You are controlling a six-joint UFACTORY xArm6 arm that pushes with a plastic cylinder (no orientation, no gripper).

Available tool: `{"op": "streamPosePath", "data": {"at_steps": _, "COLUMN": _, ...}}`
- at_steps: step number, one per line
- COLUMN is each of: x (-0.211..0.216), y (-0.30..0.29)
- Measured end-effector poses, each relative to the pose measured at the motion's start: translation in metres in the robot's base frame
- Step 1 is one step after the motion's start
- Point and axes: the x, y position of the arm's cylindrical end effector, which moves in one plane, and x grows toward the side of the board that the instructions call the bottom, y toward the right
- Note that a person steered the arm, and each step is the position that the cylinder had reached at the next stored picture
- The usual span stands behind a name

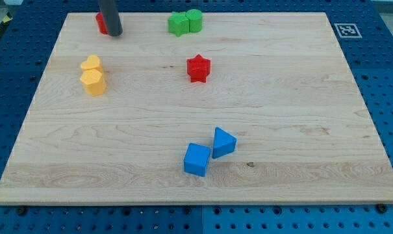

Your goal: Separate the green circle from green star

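Wooden board [300, 117] on blue pegboard. Green star [178, 24] and green circle [194, 20] sit touching at view's top edge, star to view's left of circle. Rod's tip [114, 34] is near top-left, well apart from both greens, just in front of a red block [101, 23] it partly hides; shape can't be told. No hand or jaws on this rod. Also: red star [198, 67] mid-board; two yellow blocks [92, 75] touching at view's left; blue cube [197, 159] and blue triangular block [223, 142] touching near bottom.
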Motion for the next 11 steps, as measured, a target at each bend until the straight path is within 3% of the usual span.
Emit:
{"op": "streamPosePath", "data": {"at_steps": 2, "x": -0.009, "y": -0.007}}
{"op": "streamPosePath", "data": {"at_steps": 5, "x": 0.025, "y": 0.03}}
{"op": "streamPosePath", "data": {"at_steps": 10, "x": -0.06, "y": 0.078}}
{"op": "streamPosePath", "data": {"at_steps": 11, "x": -0.061, "y": 0.099}}
